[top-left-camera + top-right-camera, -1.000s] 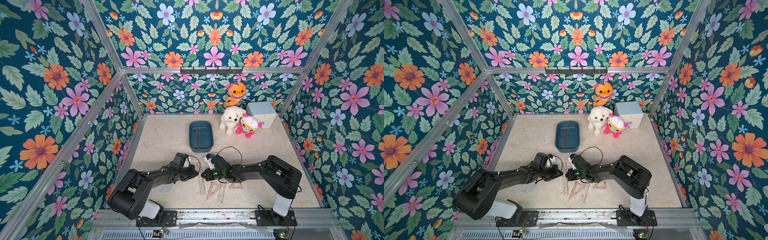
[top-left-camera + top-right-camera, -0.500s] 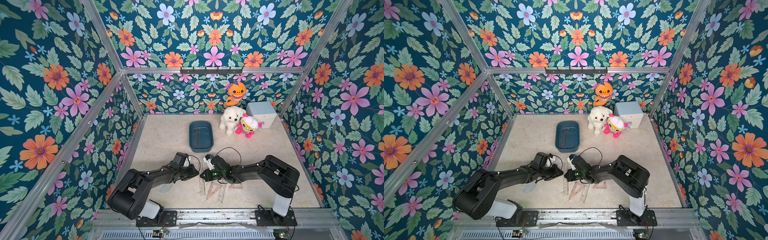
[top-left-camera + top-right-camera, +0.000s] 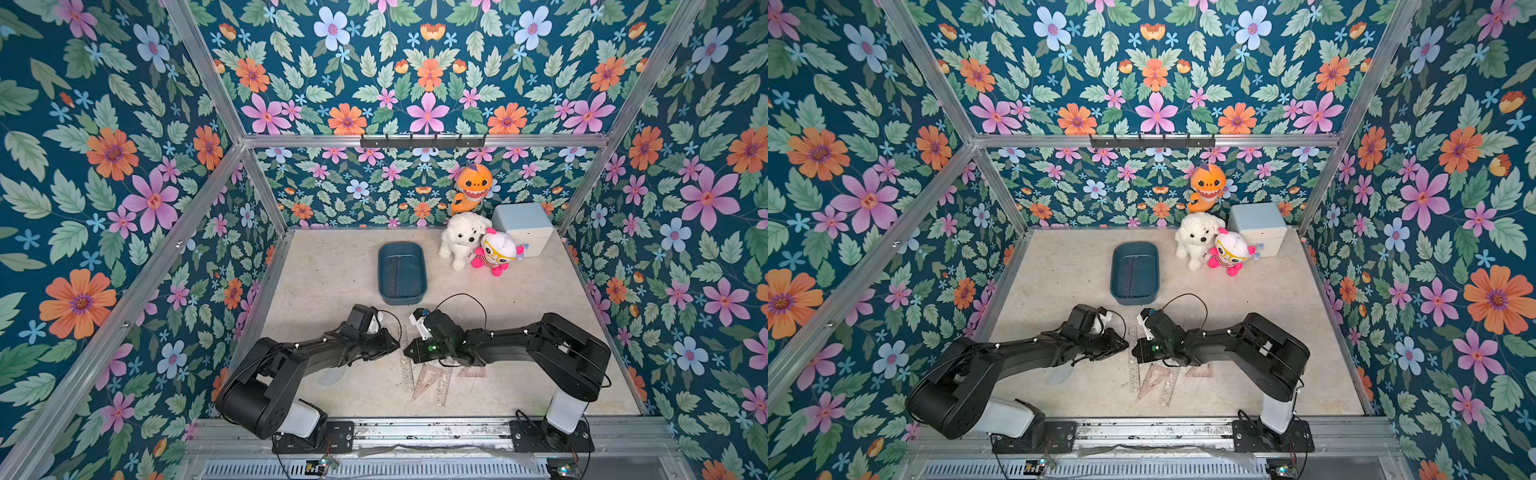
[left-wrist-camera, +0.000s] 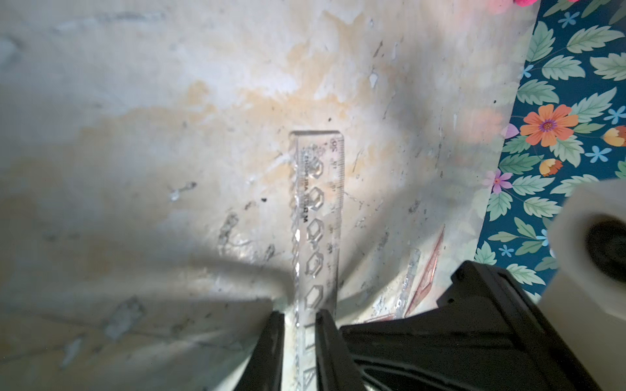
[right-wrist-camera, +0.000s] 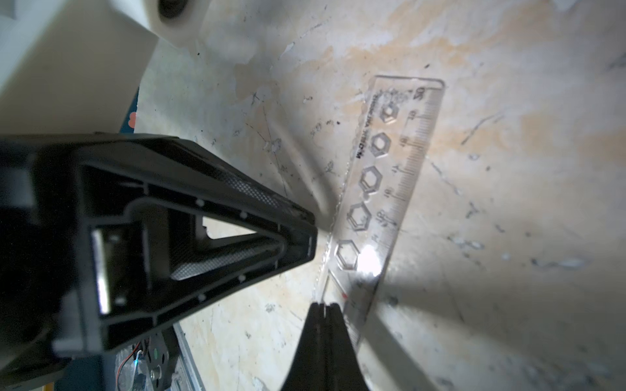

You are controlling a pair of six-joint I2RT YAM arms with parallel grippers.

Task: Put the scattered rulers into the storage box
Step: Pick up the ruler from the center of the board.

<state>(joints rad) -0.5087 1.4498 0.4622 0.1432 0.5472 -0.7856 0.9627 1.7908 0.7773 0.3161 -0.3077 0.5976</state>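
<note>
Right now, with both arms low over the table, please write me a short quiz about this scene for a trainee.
1. True or false: the right end effector has its jaws shut.
2. Where does the dark teal rectangular plastic storage box stand? A) on a pale blue cube; B) on the table, left of the white plush dog; C) between the arm bases.
3. How many plush toys stand near the back wall?
Key: 1 true. 2 B. 3 three: the orange plush toy, the dog, the pink-and-white plush doll.
</note>
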